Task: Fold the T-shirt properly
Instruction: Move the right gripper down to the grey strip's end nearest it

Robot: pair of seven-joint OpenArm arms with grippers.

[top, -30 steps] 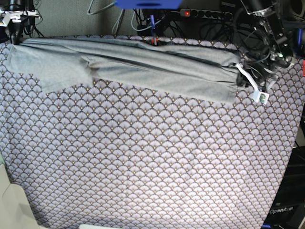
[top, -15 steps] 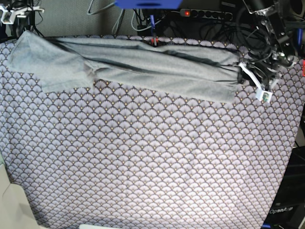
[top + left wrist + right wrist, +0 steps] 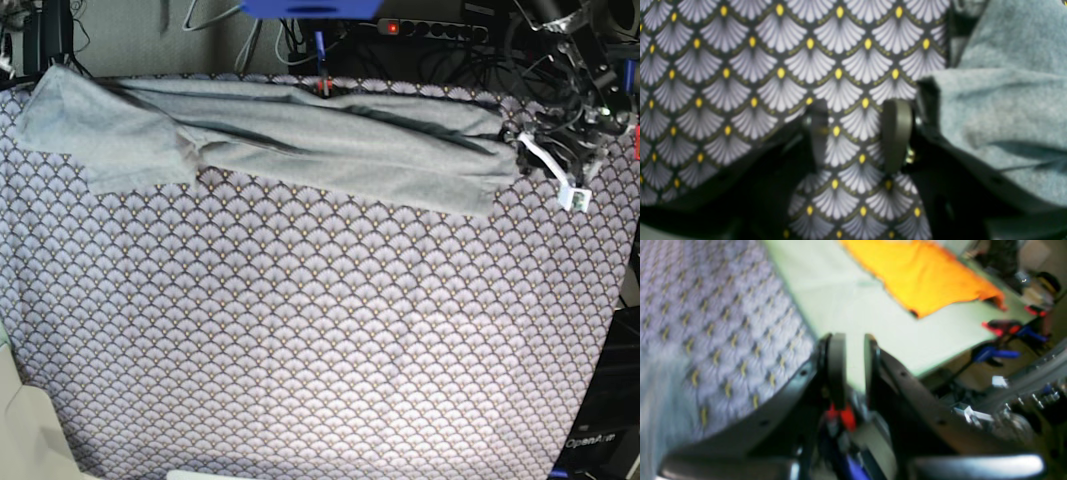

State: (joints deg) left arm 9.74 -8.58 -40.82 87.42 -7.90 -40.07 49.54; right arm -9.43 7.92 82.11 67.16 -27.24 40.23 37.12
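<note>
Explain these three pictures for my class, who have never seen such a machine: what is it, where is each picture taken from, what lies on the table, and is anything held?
It is a robot with two arms, each ending in a claw. One picture looks down on the whole table; the other two come from cameras on the wrists. A grey T-shirt lies bunched lengthwise along the far edge of a scallop-patterned cloth. The left claw stands open over the cloth beside the shirt, holding nothing. The right claw is slightly parted and empty, past the table's edge. An orange cloth lies on another surface.
</note>
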